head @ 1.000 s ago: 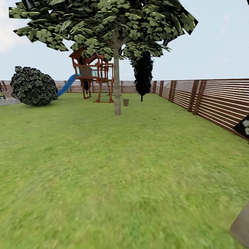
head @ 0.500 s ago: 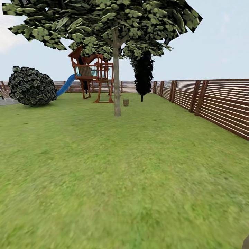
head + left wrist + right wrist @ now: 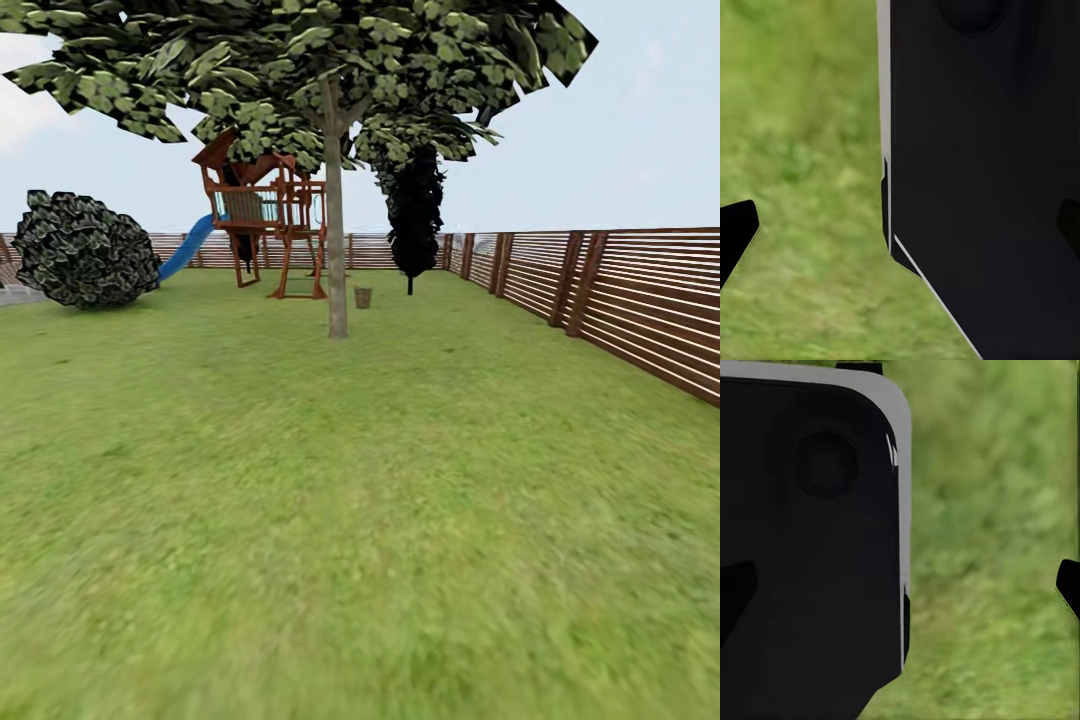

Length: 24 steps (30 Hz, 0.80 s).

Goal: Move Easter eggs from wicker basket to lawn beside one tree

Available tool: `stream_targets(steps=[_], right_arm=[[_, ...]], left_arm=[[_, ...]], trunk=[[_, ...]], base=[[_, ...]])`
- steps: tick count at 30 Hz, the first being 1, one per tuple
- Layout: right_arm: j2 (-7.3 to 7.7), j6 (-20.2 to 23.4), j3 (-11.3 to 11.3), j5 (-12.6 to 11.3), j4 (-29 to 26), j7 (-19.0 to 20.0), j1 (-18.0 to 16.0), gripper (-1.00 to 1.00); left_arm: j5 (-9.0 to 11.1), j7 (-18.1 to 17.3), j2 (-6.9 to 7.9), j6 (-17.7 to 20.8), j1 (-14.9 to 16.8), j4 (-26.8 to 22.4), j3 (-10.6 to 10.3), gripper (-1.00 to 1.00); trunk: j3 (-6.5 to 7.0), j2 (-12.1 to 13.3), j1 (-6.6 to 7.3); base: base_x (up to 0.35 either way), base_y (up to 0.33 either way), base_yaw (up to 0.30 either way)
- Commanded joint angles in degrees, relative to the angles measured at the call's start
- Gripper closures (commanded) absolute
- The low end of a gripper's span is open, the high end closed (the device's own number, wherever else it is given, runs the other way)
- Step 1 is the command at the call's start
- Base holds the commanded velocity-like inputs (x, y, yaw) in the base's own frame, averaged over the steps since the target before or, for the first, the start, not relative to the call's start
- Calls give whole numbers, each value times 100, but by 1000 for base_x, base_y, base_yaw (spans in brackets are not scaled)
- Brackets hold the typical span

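Note:
A tall tree (image 3: 336, 250) with a straight grey-brown trunk and a wide green crown stands far ahead on the lawn (image 3: 330, 520). A small brown object (image 3: 363, 297), possibly the wicker basket, sits on the grass just right of the trunk; it is too far off to tell. The Easter eggs are out of view. The left gripper (image 3: 902, 229) is open, its dark fingertips (image 3: 736, 232) at the picture's edges, grass and a black robot panel behind. The right gripper (image 3: 902, 585) is open too, with nothing between its fingers.
A wooden play tower (image 3: 265, 215) with a blue slide (image 3: 185, 250) stands behind the tree. A dark round bush (image 3: 82, 250) is at the far left, a slim black cypress (image 3: 414, 215) at the back. A brown slatted fence (image 3: 620, 295) runs along the right and rear.
The whole head view has shifted, so the camera has moved: the bush sits further left. A beige shape and a dark one at the right edge have left the picture.

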State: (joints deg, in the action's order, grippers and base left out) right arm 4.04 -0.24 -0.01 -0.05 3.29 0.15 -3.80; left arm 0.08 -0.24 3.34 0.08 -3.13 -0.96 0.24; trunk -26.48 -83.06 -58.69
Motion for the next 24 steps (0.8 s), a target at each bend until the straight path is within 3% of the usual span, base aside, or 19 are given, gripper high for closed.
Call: stream_targets(steps=[1,14,24], right_arm=[[0,-3,-1,-5,13,2,-7,-100],[-8,-2,10,22,13,-14,-7,-100],[-11,-2,9,23,13,-15,-7,-100]], left_arm=[[2,-2,0,1,-3,-8,4,-100],[1,-2,0,1,-3,-10,2,-100],[1,-2,0,1,-3,-10,4,-100]], trunk=[[-4,-2,-3],[-4,-2,-3],[-4,-2,-3]], base=[[337,0,-5],[337,0,-5],[337,0,-157]])
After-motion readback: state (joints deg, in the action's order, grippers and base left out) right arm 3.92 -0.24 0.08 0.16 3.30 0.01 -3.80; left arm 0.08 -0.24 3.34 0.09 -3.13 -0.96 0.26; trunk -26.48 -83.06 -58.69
